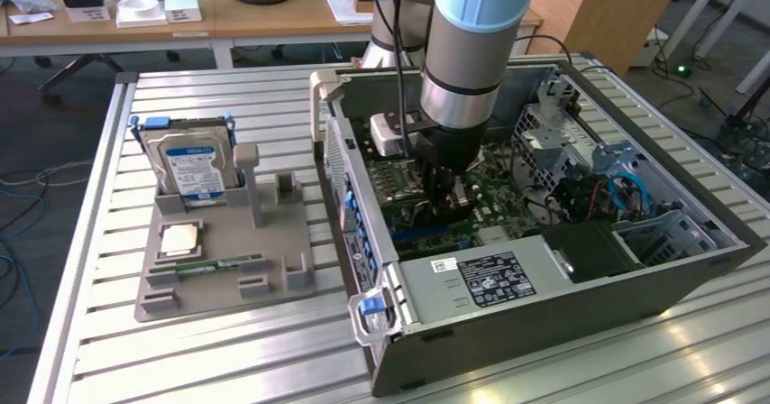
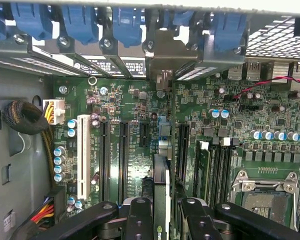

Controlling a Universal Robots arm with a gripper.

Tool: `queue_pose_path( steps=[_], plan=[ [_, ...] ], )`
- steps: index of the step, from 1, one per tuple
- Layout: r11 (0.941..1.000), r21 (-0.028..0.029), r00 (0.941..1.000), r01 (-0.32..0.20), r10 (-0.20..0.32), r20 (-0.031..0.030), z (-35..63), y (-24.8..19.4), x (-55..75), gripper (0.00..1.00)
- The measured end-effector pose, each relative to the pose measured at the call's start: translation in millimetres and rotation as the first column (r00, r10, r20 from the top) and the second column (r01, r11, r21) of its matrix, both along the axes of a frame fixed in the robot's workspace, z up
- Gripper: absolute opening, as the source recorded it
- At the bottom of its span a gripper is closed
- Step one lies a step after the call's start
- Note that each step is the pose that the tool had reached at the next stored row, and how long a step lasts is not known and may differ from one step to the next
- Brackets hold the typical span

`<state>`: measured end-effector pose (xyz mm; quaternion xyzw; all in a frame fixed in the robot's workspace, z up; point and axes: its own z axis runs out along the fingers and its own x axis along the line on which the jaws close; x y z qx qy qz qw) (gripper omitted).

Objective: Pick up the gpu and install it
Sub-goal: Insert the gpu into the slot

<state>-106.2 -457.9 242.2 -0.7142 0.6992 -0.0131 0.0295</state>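
GPU (image 2: 161,200): held edge-on between the end effector's (image 2: 162,220) two black fingers (image 2: 140,217), pinched so its lower edge faces the motherboard (image 2: 140,115) slots inside the open computer case (image 1: 565,305); judged mid-install, not yet seated. Most of the card is hidden by the fingers; contact with any slot cannot be made out. Holder (image 1: 223,260) on the slatted desk (image 1: 180,359): hard drive (image 1: 193,169) upright, memory stick (image 1: 216,263) standing on its long edge.
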Motion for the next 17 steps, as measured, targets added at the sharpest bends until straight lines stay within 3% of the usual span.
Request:
queue_pose_path(
  steps=[17],
  plan=[
    [1.0, 0.0, 1.0, 0.0, 0.0, 0.0, 0.0, 0.0, 0.0, 0.26]
  ],
)
